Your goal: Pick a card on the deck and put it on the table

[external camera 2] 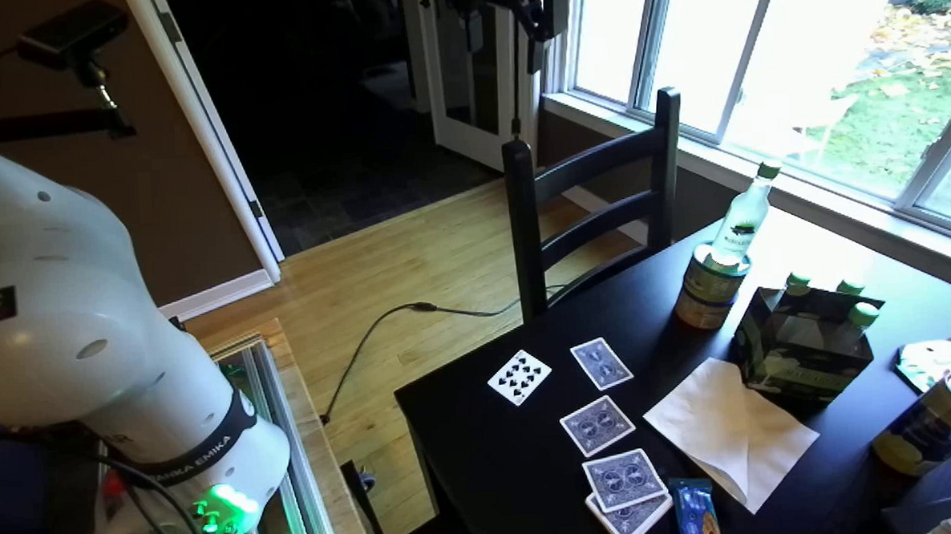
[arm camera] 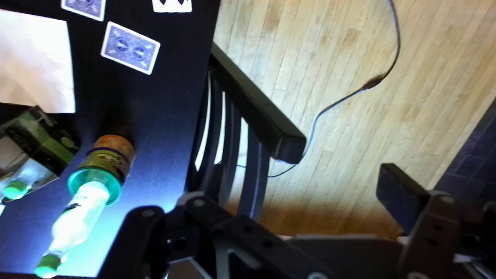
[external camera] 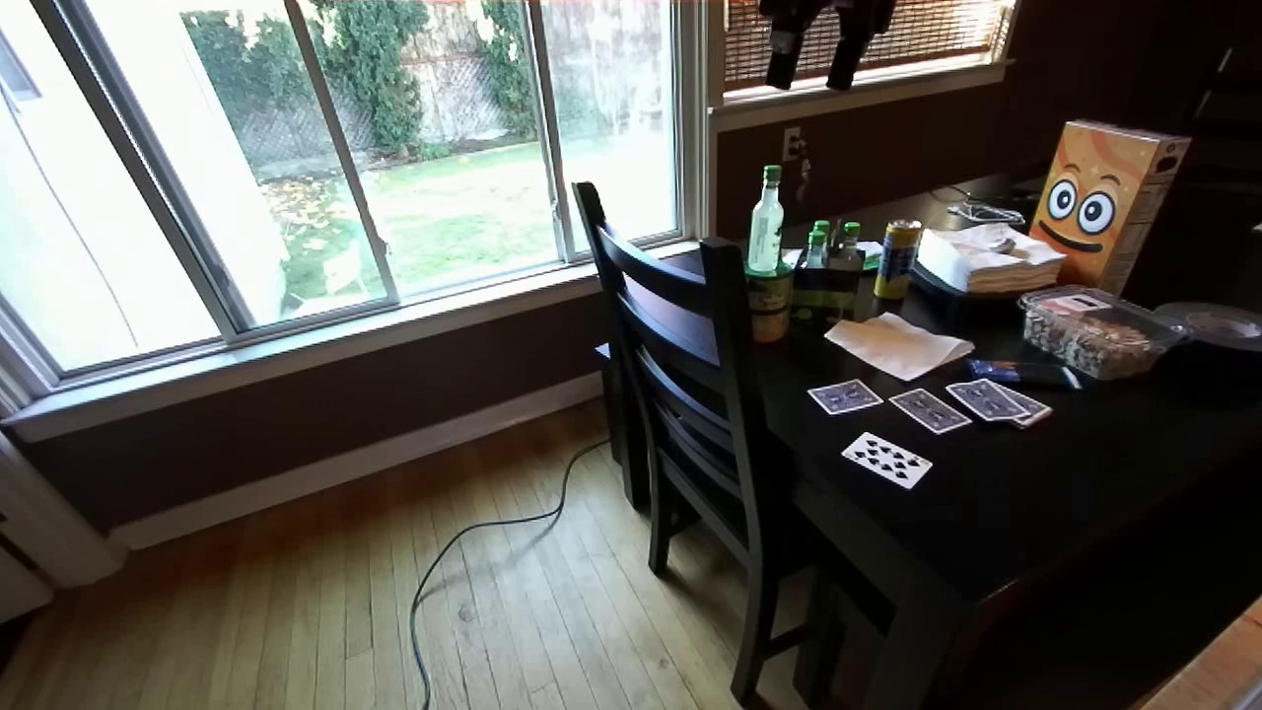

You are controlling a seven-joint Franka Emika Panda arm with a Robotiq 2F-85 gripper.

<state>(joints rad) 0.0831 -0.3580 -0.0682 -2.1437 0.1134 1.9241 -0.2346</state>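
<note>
The card deck [external camera: 1033, 406] lies face down on the dark table [external camera: 1006, 523], with a blue-backed card [external camera: 986, 400] askew on top. The deck [external camera 2: 633, 523] also shows in an exterior view. Two separate blue-backed cards [external camera 2: 597, 425] [external camera 2: 601, 363] and a face-up spade card [external camera 2: 520, 377] lie beside it. The wrist view shows one whole blue-backed card [arm camera: 130, 47] and parts of two others; the deck is out of that view. My gripper [external camera: 813, 75] is open and empty, high above the chair side, away from the cards. Its fingers [arm camera: 308, 190] stand wide apart.
A slat-backed chair [external camera 2: 595, 165] stands at the table edge under the gripper. A tall bottle [external camera: 766, 227] stands on a tub, beside a bottle carrier [external camera 2: 804, 345]. A paper napkin [external camera 2: 727, 432], a blue wrapper [external camera 2: 696, 510], a can [external camera: 897, 259] and an orange box [external camera: 1099, 207] are on the table.
</note>
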